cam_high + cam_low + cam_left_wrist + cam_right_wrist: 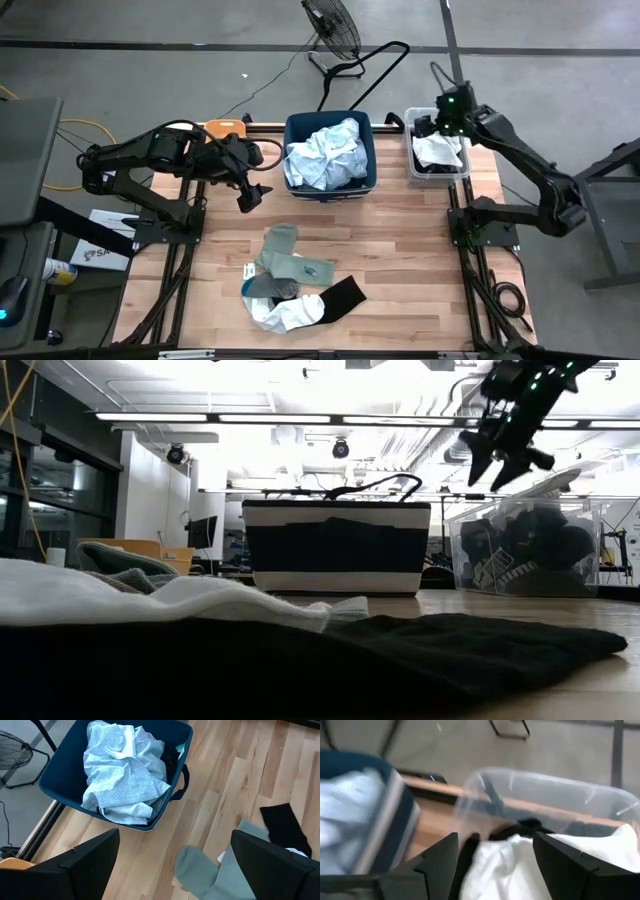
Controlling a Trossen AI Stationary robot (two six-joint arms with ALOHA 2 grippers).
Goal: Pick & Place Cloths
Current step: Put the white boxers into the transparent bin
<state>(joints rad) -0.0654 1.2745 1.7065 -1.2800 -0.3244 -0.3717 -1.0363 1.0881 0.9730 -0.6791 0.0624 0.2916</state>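
The right pincer [437,127] hung open over the clear bin [461,172], a white cloth [438,151] lying below it; left pincer [250,195] waited open above the bench [400,250]

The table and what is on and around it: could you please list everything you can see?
Navy bin: one, back centre of table, holding pale blue patterned cloth.
Clear bin: one, back right, holding white cloth over dark items.
Orange chair back: one, behind table's back left edge, mostly hidden by the arm.
Cloth pile: grey-green, white and black pieces, front centre of wooden table.
Fan: one, black, on floor behind table.
Left gripper: open, above table left of navy bin.
Right gripper: open, above clear bin.
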